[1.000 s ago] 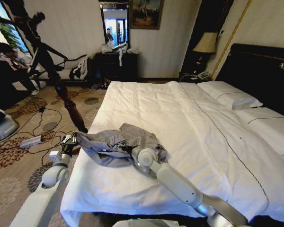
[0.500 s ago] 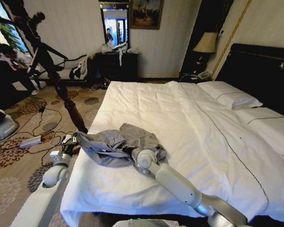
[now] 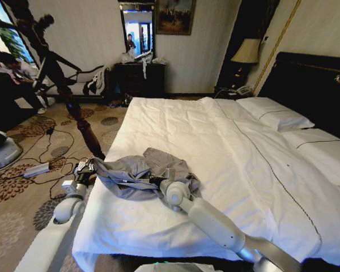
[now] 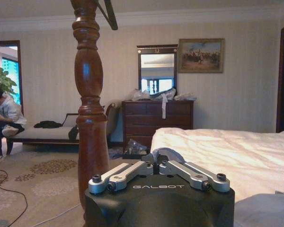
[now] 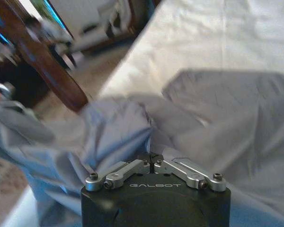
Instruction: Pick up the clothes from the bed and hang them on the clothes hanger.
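Change: right gripper (image 3: 156, 181) has slid slightly lower right, fingers together, pinching the shirt (image 3: 139, 170).
Left gripper (image 3: 86, 168): closed on the shirt's left edge.
Surface: white bed (image 3: 226, 164), patterned carpet (image 3: 22, 187) at left.

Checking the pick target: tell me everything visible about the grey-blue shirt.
The grey-blue shirt is thin, soft, wrinkled cloth, bunched in a heap on the white bed near its left front edge. One end reaches off the edge to the left pincer. The right pincer, shut, is buried in its folds.
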